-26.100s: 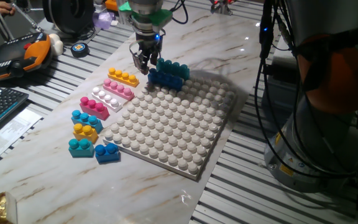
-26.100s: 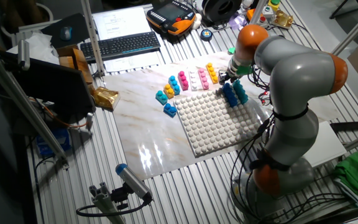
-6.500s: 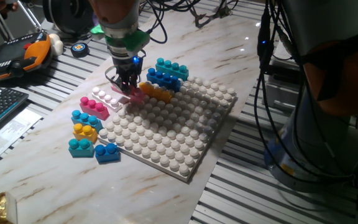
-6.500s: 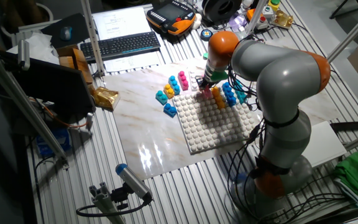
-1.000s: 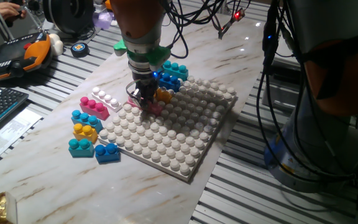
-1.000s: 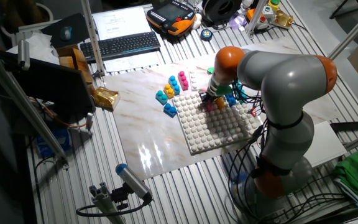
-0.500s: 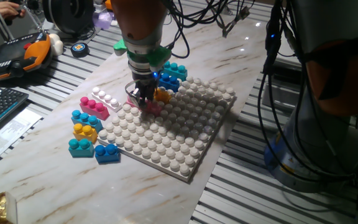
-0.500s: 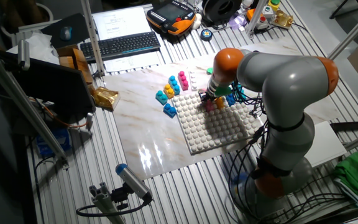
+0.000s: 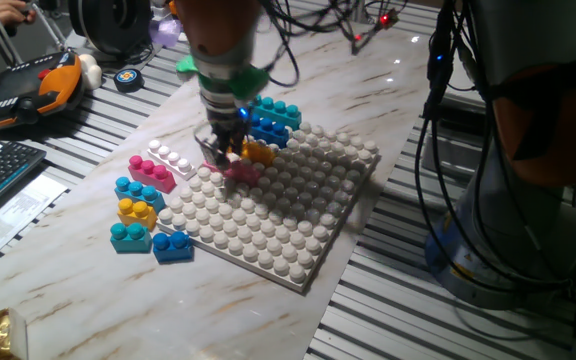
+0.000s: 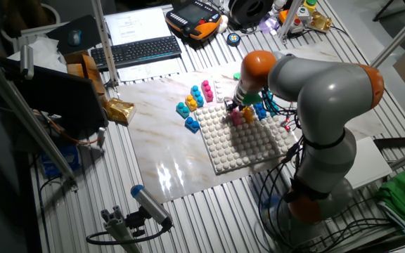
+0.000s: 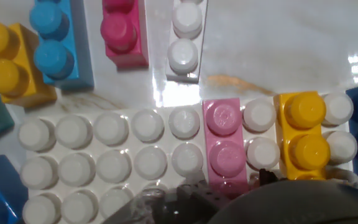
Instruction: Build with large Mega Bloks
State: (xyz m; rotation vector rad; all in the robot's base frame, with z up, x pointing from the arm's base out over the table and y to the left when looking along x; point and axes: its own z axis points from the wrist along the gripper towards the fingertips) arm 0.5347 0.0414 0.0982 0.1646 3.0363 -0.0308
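Over the far-left stretch of the studded baseplate [image 9: 298, 200], the gripper [image 9: 220, 152] hangs just above a pink brick [image 11: 224, 144]; blur in the fixed views and a dark, out-of-focus mass low in the hand view leave it impossible to tell whether the jaws are spread or pinching. Seen along the fingers, the pink brick sits in line with the plate's stud rows, 1 stud column away from an orange-yellow brick [image 11: 304, 138] that lies parallel to it. Beyond that, a blue brick [image 9: 268, 128] and a teal brick [image 9: 276, 109] sit side by side at the plate's far edge.

Off the plate, on the marble table [image 9: 88, 270], a white brick [image 9: 171, 158] and a magenta brick [image 9: 151, 172] wait in a row, with short 2-stud bricks [image 9: 138, 211] of blue, yellow and teal just past them.

Judging by the layout, the step in hand is seating the pink brick. Doing it well likely means pressing straight down with the brick square to the studs, then freeing it without a sideways drag that could tip it or nudge its orange-yellow neighbour.
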